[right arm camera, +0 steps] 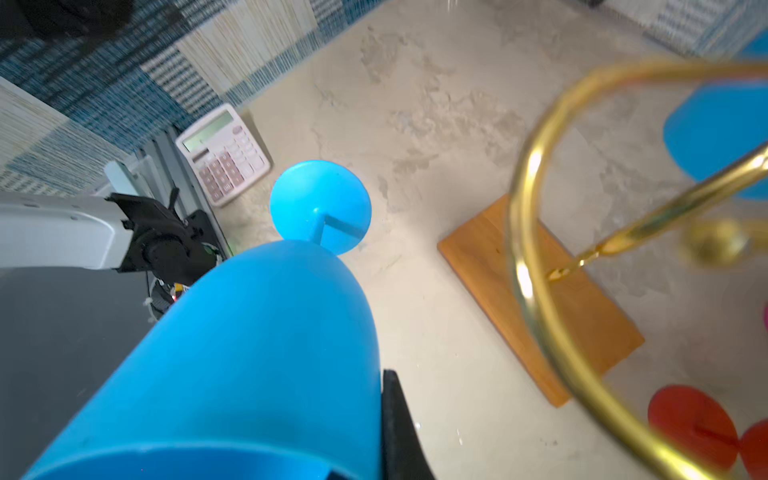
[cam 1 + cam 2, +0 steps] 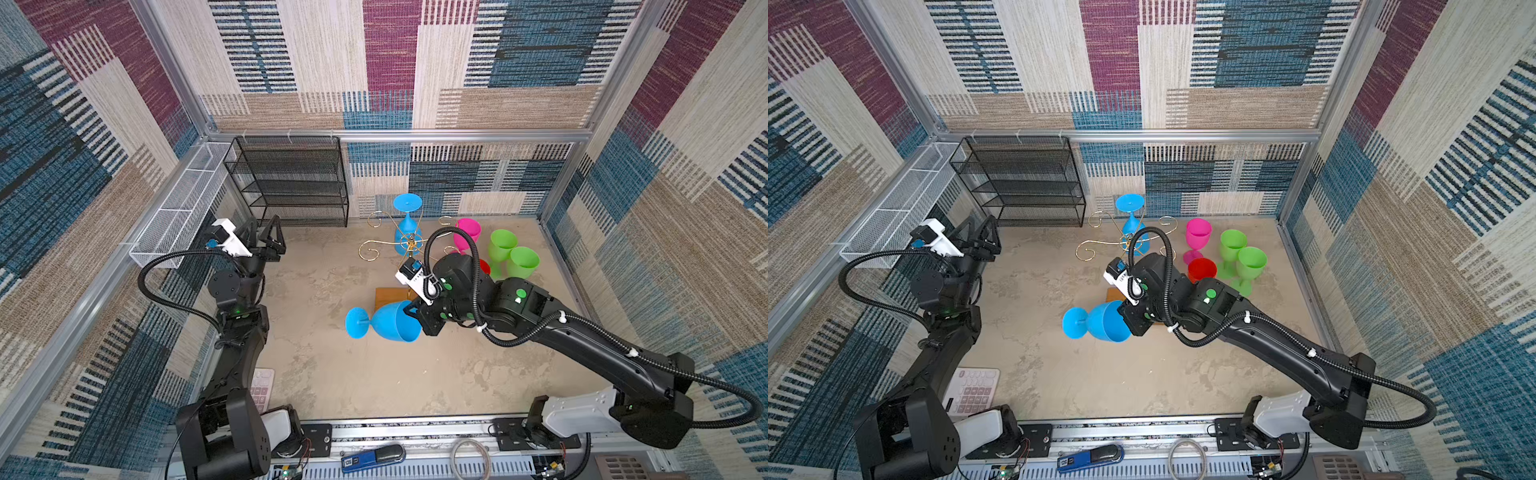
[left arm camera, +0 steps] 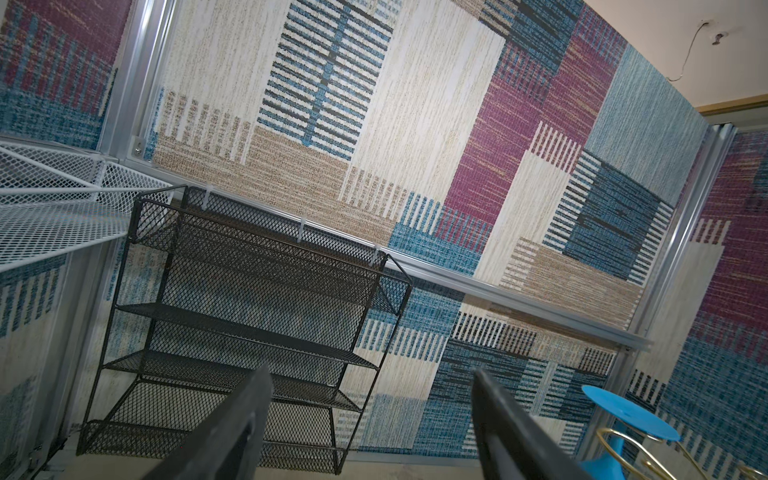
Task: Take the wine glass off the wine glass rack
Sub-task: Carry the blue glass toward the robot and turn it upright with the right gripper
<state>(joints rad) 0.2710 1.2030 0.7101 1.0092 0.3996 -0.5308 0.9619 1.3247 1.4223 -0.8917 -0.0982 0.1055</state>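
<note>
1. The rack [image 2: 388,296] is your biggest hazard. Your right arm lies right against its wire arms, and in the right wrist view a gold loop [image 1: 519,249] hangs close to the camera. I judge that a careless swing could hook a loop and tip the rack. That would drop the second blue glass [image 2: 408,226], which hangs upside down on it.
2. The held glass [image 2: 395,323] is off the rack. It lies sideways in the air over the table [image 2: 353,374], just in front of the wooden base, with its foot pointing away from the arm. The right gripper [image 2: 411,311] is clamped on the rim alone. With so thin a hold, the glass may pivot or slip if you move fast.
3. The pink glass [image 2: 467,232], two green glasses [image 2: 503,245] and red glass [image 2: 1202,269] stand just beside your right wrist. Backing up that way could topple them.
4. The left gripper [image 2: 264,222] is spread wide and holds nothing. It sits near the shelf [image 3: 249,311], well apart from the held glass, so it adds little risk.
5. In both top views the arm hides much of the base. The right wrist view shows the base [image 1: 536,299] with the stem planted in it, and one finger [image 1: 399,415] against the bowl. The other finger stays hidden.
6. The left wrist view shows only a corner of the rack and misses the held glass.
</note>
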